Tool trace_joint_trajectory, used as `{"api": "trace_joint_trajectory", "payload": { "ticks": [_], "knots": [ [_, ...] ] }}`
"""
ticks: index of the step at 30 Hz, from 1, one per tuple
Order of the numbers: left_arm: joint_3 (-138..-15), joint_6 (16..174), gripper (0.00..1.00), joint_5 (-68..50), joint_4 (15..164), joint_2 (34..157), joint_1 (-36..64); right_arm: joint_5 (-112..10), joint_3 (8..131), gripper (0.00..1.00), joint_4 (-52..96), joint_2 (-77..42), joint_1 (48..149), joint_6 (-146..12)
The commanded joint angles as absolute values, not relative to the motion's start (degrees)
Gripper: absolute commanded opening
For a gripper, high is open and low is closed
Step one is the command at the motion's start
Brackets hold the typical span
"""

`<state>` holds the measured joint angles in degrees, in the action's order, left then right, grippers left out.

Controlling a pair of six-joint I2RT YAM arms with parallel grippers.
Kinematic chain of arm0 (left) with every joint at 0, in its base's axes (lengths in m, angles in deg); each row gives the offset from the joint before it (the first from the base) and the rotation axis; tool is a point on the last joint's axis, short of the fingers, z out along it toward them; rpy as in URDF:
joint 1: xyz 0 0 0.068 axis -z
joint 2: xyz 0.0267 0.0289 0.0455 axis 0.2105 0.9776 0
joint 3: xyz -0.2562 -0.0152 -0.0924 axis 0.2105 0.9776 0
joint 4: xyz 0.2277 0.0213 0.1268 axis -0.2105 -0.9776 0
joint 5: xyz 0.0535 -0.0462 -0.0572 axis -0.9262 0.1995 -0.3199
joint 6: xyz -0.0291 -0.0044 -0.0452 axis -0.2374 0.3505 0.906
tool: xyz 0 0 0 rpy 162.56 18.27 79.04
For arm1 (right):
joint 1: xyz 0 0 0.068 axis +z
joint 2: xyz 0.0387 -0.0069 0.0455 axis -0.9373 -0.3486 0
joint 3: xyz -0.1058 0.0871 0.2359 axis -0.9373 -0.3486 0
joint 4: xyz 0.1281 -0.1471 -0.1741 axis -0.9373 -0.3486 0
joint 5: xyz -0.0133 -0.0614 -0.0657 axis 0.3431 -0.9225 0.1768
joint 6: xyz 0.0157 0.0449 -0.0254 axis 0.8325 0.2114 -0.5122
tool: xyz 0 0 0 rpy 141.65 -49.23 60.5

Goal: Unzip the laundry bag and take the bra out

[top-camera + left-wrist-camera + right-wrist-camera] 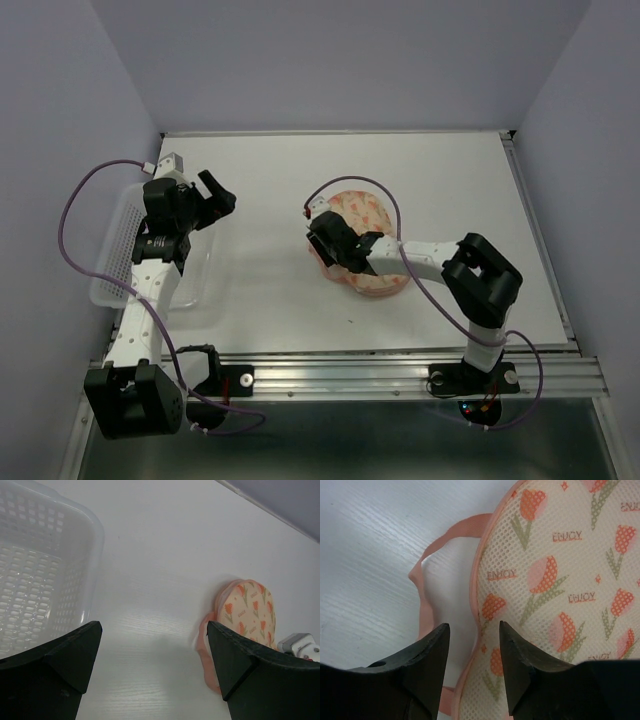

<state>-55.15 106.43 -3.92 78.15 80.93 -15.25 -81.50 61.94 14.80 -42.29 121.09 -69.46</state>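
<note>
The laundry bag lies zipped at the table's middle, peach-pink with an orange tulip print. In the right wrist view its mesh top fills the right side, and its pink loop lies on the table to the left. My right gripper is open low over the bag's left edge. Its jaws straddle the pink zipper rim without closing on it. My left gripper is open and empty, held above the table well left of the bag. The bra is hidden.
A clear plastic mesh basket stands at the table's left edge, under my left arm, and shows in the left wrist view. Bare white table lies between basket and bag. Grey walls enclose the table on three sides.
</note>
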Motion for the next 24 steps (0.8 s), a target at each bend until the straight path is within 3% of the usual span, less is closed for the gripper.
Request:
{"api": "trace_joint_trajectory", "payload": {
  "ticks": [1,6,7,11,15,17,24],
  "knots": [
    [-54.44,105.66,0.99,-3.48,80.02,79.46,-15.41,-87.47,64.66,0.50,14.14,-43.97,122.16,-71.27],
    [-54.44,105.66,0.99,-3.84,80.02,79.11,-15.49,-89.84,64.83,0.48,14.05,-45.64,123.21,-71.27],
    [-54.35,105.66,0.99,-3.66,80.10,79.11,-15.49,-90.63,65.01,0.42,14.05,-45.91,123.21,-71.27],
    [-54.18,105.75,0.99,-2.43,80.28,79.55,-15.49,-91.69,65.45,0.33,14.14,-46.96,124.26,-71.71],
    [-54.18,105.84,0.99,-2.08,80.46,79.46,-15.49,-93.01,66.06,0.08,13.96,-47.41,124.27,-71.97],
    [-54.09,105.75,0.99,-2.34,80.46,79.38,-15.58,-93.18,66.41,0.01,13.87,-46.97,124.27,-72.15],
    [-54.09,105.66,0.99,-2.34,80.46,79.37,-15.58,-91.69,68.08,0.01,13.35,-41.00,124.27,-71.36]
  ]
}}
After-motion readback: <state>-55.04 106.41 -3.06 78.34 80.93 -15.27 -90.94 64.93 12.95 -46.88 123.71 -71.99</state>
